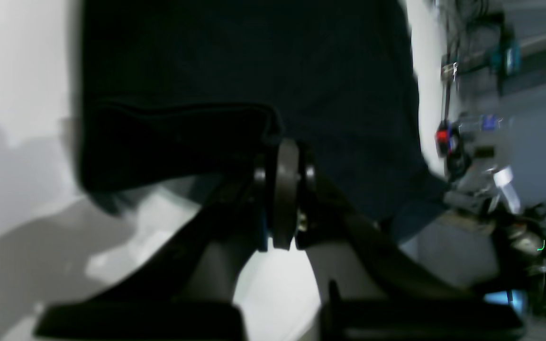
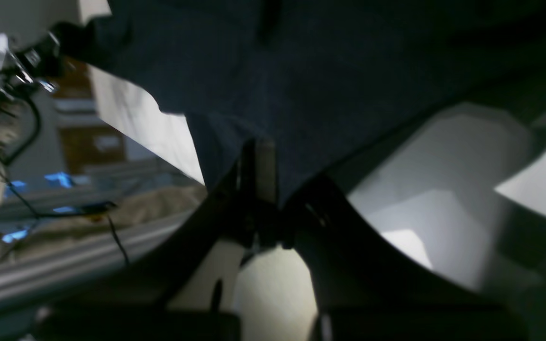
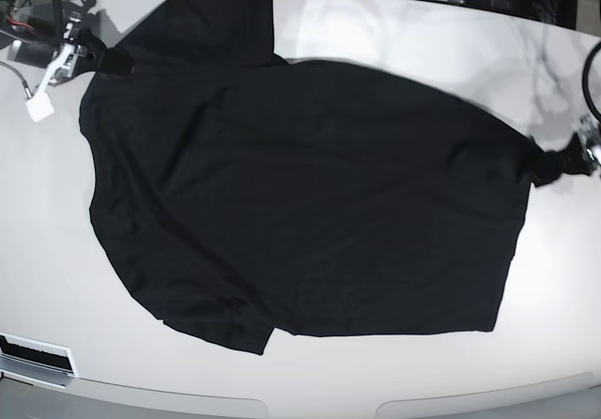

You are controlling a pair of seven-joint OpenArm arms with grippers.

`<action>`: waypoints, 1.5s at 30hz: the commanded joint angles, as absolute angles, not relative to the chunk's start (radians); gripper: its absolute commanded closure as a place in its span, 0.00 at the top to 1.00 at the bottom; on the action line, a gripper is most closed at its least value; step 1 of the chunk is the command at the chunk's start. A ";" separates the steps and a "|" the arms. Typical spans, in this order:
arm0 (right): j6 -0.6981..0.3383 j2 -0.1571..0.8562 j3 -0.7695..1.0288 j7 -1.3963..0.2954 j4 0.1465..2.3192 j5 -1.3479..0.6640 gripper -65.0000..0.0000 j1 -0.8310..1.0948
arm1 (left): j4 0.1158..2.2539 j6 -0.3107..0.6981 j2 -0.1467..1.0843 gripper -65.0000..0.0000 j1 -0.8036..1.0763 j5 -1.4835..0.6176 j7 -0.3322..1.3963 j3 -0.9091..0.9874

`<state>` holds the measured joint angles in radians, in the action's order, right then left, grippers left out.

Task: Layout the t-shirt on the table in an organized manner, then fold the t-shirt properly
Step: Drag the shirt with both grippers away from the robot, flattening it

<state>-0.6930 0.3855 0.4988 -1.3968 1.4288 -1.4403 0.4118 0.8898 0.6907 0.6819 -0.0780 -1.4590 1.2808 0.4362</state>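
I have each pincer pinching the t-shirt (image 3: 310,203), left pincer (image 3: 563,161) at frame right, right pincer (image 3: 94,57) upper left; it's spread across the desk (image 3: 394,34), still creased, folding not begun.

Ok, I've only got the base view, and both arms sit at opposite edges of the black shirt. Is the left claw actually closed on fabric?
Observer: Yes. In the left wrist view the left claw is shut on a folded edge of the t-shirt.
Operator: And the right one?
Observer: The right wrist view shows the right claw pinched shut on a thin edge of the shirt.
Operator: Is the cloth lifted?
Observer: By the left claw the gripped edge looks raised slightly off the table, though that view is blurred.
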 commanded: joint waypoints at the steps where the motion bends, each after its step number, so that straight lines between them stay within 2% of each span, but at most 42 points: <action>1: -0.698 0.408 0.505 -1.396 1.466 -1.466 0.00 0.426 | 0.939 0.698 0.712 0.00 -0.065 -1.484 1.284 0.435; 6: -0.698 0.411 0.505 -1.396 1.594 -1.441 0.00 0.471 | 1.165 0.698 0.719 0.00 0.082 -1.484 1.288 0.420; 13: -0.698 0.417 0.505 -1.396 1.740 -1.275 0.00 0.533 | 1.364 0.698 0.756 0.00 0.265 -1.484 1.292 0.421; 28: -0.698 0.534 0.505 -1.391 1.785 -1.103 0.00 0.641 | 1.380 0.698 0.886 0.00 0.423 -1.484 1.307 0.421; 34: -0.698 0.534 0.504 -1.376 1.785 -1.127 0.00 0.640 | 1.382 0.698 0.937 0.00 0.482 -1.484 1.373 0.421; 45: -0.698 0.532 0.504 -1.396 1.785 -1.129 0.00 0.641 | 1.382 0.698 0.931 0.00 0.603 -1.484 1.392 0.421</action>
